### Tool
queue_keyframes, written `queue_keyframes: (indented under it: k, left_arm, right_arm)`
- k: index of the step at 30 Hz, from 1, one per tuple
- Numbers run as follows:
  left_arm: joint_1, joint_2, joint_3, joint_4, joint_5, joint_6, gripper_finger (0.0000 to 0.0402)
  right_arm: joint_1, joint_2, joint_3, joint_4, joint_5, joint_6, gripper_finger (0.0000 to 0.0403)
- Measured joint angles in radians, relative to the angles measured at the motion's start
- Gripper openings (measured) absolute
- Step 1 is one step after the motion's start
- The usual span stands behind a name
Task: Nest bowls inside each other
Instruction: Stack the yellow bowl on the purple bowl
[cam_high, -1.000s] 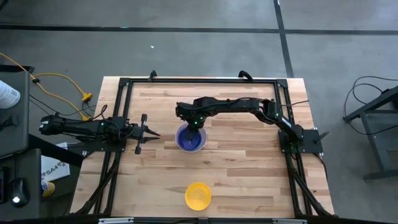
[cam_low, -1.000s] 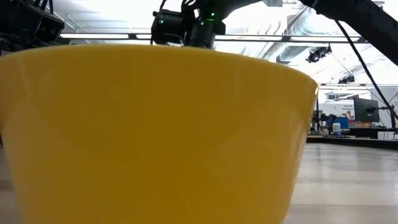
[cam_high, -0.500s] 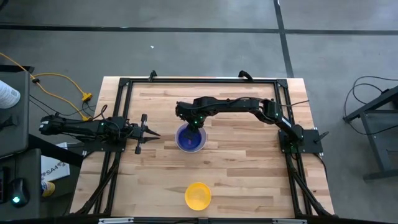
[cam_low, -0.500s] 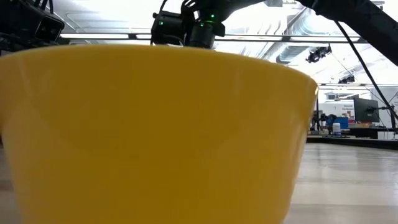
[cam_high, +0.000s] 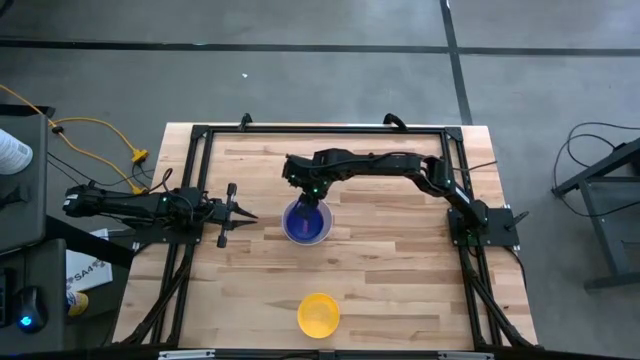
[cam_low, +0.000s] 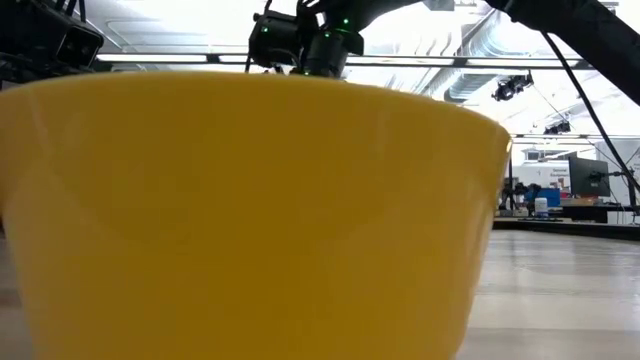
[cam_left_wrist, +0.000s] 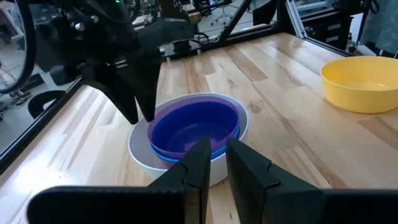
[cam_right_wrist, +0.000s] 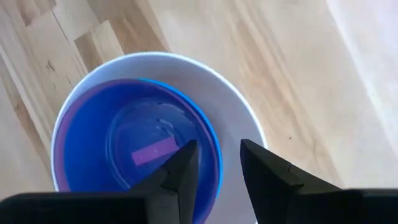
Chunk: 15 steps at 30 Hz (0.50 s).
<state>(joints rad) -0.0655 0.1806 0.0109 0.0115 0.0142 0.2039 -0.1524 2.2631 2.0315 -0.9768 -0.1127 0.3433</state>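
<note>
Even overhead light falls on the desk (cam_high: 400, 250), leaving only faint shadows under the arms. At desk height the bright ceiling strips glare white, and the yellow bowl (cam_low: 250, 220) sits so close that it fills the view, soft and out of focus. The wrist views are slightly blurred.

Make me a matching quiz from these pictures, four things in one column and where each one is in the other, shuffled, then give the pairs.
Things:
1. yellow bowl
2. white bowl
3. blue bowl
4. left end effector

Places:
A. outermost of the nested stack
B. alone near the table's front edge
C. inside the stack, topmost
D. at the table's left side, away from the stack

Pairs: 1-B, 2-A, 3-C, 4-D
</note>
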Motion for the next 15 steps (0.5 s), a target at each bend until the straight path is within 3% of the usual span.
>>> queue_keyframes:
  k: [15]
  left_arm:
    - [0.000,0.000,0.000,0.000,0.000,0.000,0.0051]
  right_arm:
    - [0.011,-0.028,0.000,-0.012,-0.034,-0.003,0.0110]
